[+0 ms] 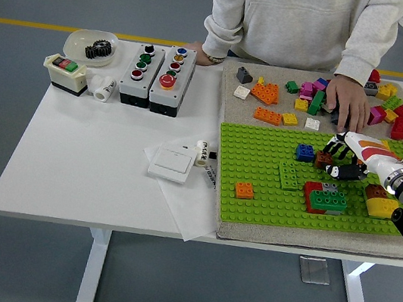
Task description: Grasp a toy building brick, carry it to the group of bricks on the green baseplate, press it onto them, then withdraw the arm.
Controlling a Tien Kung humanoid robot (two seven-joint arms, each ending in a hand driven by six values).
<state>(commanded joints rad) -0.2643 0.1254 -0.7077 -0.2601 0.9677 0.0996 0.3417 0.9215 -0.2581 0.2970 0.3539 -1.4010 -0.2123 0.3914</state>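
My right hand [337, 159] reaches in from the right, low over the green baseplate [261, 164]. Its fingers [335, 147] and thumb are curled around a small brown brick [323, 160], which sits just right of a blue brick [305, 152]. The group of green, red and grey bricks [324, 198] stands on the baseplate just below the hand. A yellow and brown brick [379, 203] lies to the right of that group. My left arm is out of view.
A person stands at the far side, one hand [347, 102] resting on the loose bricks [310, 92] on the tan mat. An orange brick [244, 190] and a flat green plate [289, 176] sit on the baseplate. Button boxes [156, 75] and a white switch [173, 163] lie to the left.
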